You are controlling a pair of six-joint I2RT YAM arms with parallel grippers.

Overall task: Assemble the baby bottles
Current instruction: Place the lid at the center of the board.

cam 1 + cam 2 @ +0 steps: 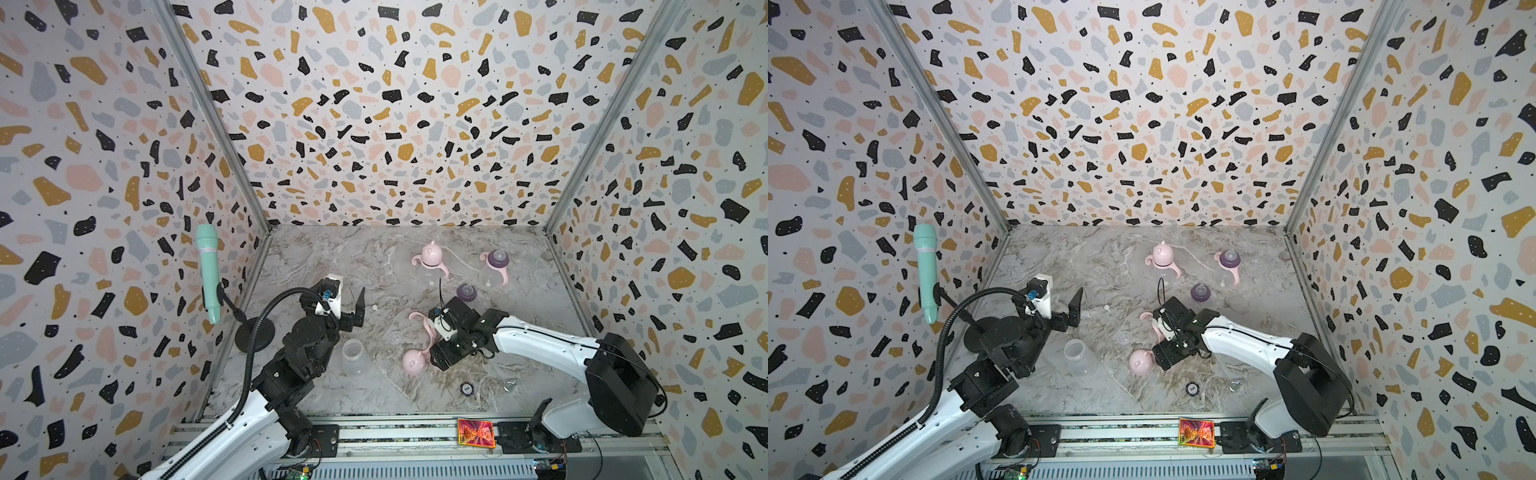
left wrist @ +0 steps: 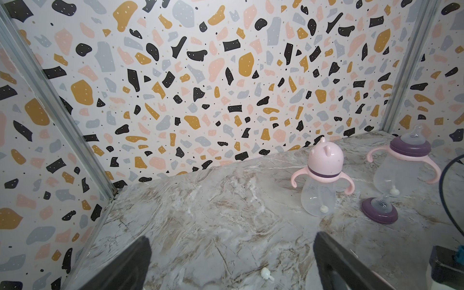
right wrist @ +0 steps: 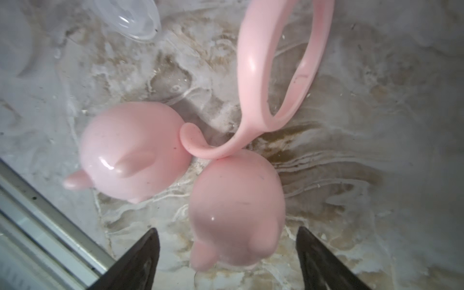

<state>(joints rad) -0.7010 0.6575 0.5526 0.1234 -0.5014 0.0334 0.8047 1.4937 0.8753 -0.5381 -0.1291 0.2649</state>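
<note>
Two baby bottles stand at the back: one with a pink eared cap (image 1: pixel 430 259) (image 2: pixel 324 175), one showing its purple teat (image 1: pixel 495 266) (image 2: pixel 409 160). A loose purple teat collar (image 1: pixel 466 293) sits in front of them. A bare clear bottle (image 1: pixel 355 357) stands near the left arm. In the right wrist view two pink caps (image 3: pixel 133 153) (image 3: pixel 237 208) lie beside a pink handle ring (image 3: pixel 276 75). My right gripper (image 3: pixel 227 229) (image 1: pixel 434 359) is open, its fingers apart on either side of the nearer cap. My left gripper (image 2: pixel 231 237) (image 1: pixel 345 297) hangs open over bare table.
A mint-green microphone (image 1: pixel 208 270) on a black stand (image 1: pixel 254 334) is at the left wall. A small white piece (image 2: pixel 266 273), a clear disc (image 1: pixel 394 337), a round chip (image 1: pixel 467 388) and a metal ring (image 1: pixel 509 385) lie on the marble table (image 1: pixel 332 257). Patterned walls enclose three sides.
</note>
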